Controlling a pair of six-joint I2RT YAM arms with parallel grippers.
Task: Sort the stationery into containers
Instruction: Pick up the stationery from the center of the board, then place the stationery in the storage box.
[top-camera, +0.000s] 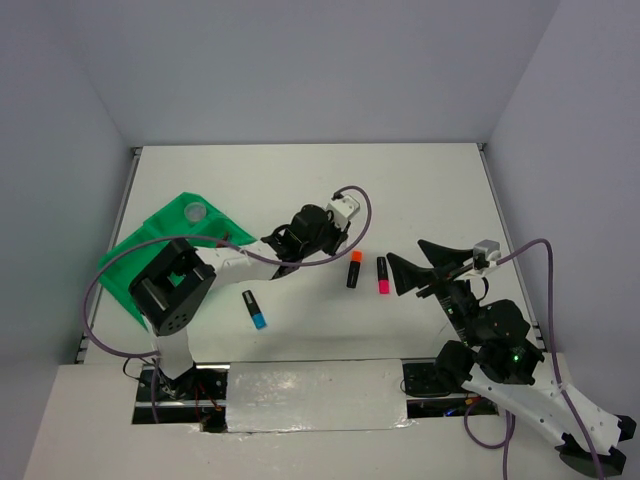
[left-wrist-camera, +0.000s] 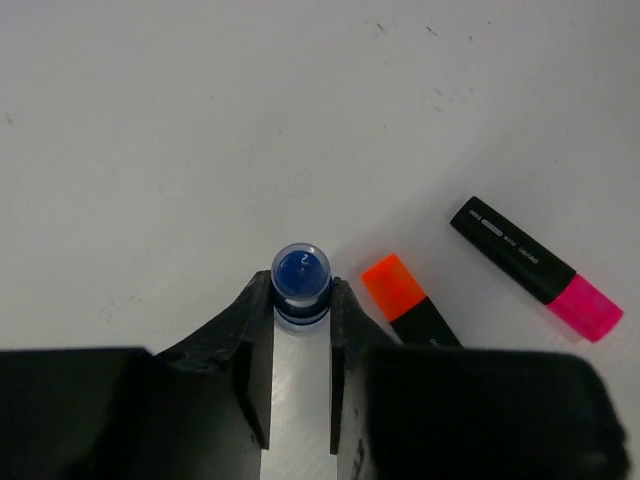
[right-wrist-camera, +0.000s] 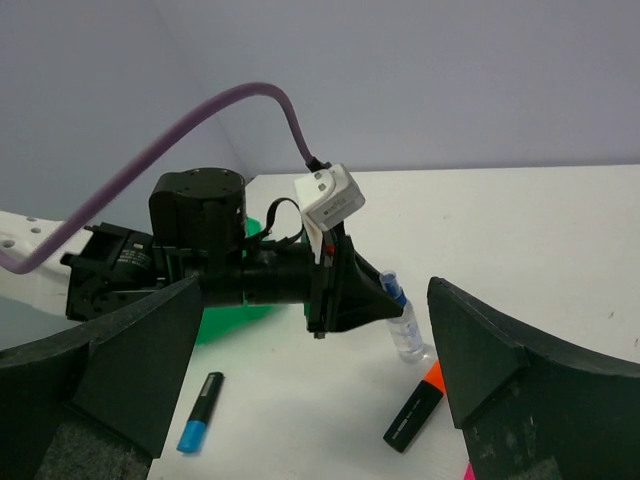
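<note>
**Right arm** (top-camera: 497, 335), nearest the base edge: elbow folded, wrist aimed at mid-desk. The right jaws stand wide apart, hold nothing, and hover just short of the pink highlighter (top-camera: 382, 276). Judged idle.

**Loose items:** The blue highlighter (top-camera: 254, 309) lies alone on the desk (top-camera: 430, 190), near the left arm's base and unsorted. Beyond it the orange highlighter (top-camera: 353, 269) and the pink one lie side by side, not touching, with neither gripped.

**Left arm** (top-camera: 235, 260): stretched low and rightward from its base to mid-desk, wrist roughly level. The left jaws are clamped on the blue-capped bottle (left-wrist-camera: 300, 272), one finger on each side just below the cap. The bottle leans, with its foot just beside the orange highlighter's coloured end. Whether the foot is off the desk cannot be told.

**Farthest, at the left:** the green tray (top-camera: 125, 270), with the round tub (top-camera: 195, 212) in its far compartment.

**Judgement:** The step in hand is the pick-up of the bottle, with the grasp made and the carry not yet begun. The next move calls for a straight lift clear of the orange highlighter. Then comes a swing left over the tray and a release into a compartment. The grip sits high on a slender, smooth body, so the bottle may pivot in transit.
</note>
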